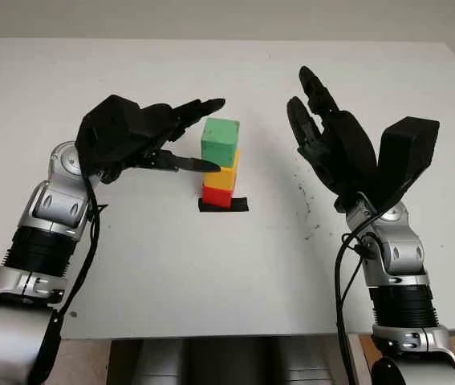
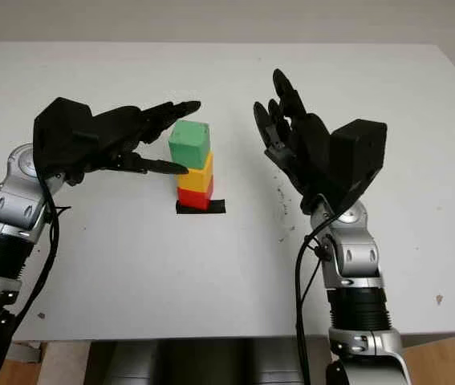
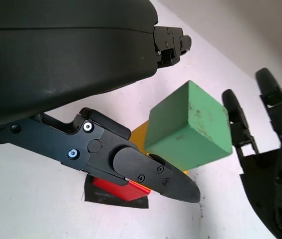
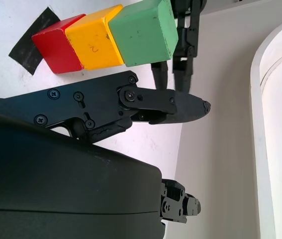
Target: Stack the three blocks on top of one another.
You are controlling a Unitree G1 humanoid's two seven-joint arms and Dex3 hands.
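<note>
Three blocks already stand stacked on the black patch [image 1: 223, 205] mid-table — red [image 1: 217, 195], yellow [image 1: 224, 175], green [image 1: 220, 140] on top, slightly askew. Left wrist view: left hand [image 3: 145, 99] open beside the green, not touching. Right wrist view: right hand [image 4: 131, 107] open, apart — only withdrawal seems left.

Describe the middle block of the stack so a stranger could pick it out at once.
On the white table, a three-block tower stands on a black patch, between the two robot hands. The yellow block is its middle one, with the red block beneath and the green block on top.
</note>
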